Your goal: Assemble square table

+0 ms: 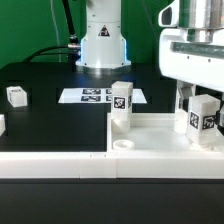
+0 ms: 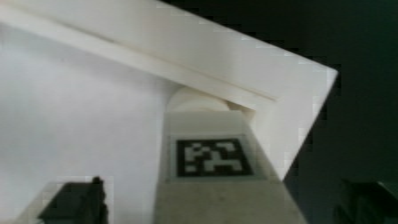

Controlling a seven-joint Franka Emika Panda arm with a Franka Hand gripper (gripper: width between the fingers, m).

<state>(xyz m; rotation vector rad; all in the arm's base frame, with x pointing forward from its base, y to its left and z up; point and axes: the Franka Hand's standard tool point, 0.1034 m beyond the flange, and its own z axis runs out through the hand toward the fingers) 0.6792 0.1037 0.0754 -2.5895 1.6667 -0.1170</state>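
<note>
The white square slab lies at the exterior view's right, with a raised rim and a round socket at its near corner. One tagged white leg stands upright on its far left corner. A second tagged leg stands at its right side, in a corner of the slab in the wrist view. My gripper hangs over this leg with a finger on each side. In the wrist view the gripper is open: the left finger stands apart from the leg.
A loose leg lies on the black table at the left, and another shows at the far left edge. The marker board lies in front of the robot base. The long white low wall runs along the front.
</note>
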